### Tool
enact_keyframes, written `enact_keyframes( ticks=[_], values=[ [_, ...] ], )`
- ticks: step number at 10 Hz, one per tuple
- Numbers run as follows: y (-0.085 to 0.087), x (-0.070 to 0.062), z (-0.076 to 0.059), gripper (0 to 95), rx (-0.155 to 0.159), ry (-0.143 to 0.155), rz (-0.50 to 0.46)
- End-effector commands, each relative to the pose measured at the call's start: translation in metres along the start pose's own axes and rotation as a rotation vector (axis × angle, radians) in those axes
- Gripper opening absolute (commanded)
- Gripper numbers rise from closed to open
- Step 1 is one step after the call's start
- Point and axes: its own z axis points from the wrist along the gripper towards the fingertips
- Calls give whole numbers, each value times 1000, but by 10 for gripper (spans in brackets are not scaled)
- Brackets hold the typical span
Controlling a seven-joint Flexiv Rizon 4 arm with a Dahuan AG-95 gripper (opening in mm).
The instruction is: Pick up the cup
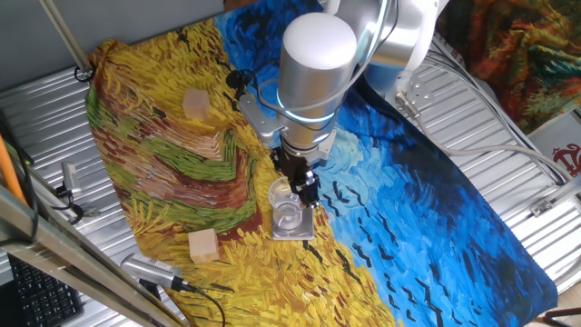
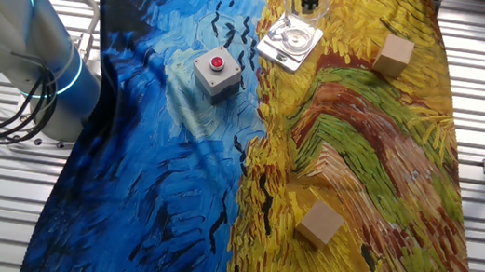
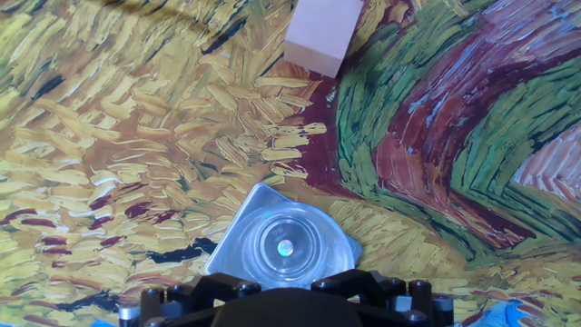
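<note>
Stage: approaching, cup not yet lifted | Cup: standing on the grey plate | Claw: hovering just above the cup's rim, fingers' spread unclear, cannot tell | Left: closing on cup, lifting it.

The table's painted cloth carries wooden cubes, a red-button box and grey coaster.
</note>
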Motion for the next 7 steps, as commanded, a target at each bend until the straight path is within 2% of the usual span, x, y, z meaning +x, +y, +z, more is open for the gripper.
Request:
enact_keyframes(
  ticks=[1, 7],
  values=[
    [0, -1, 3, 950, 0, -4, 1],
    [1, 0, 9, 950, -2, -9, 1]
  ],
)
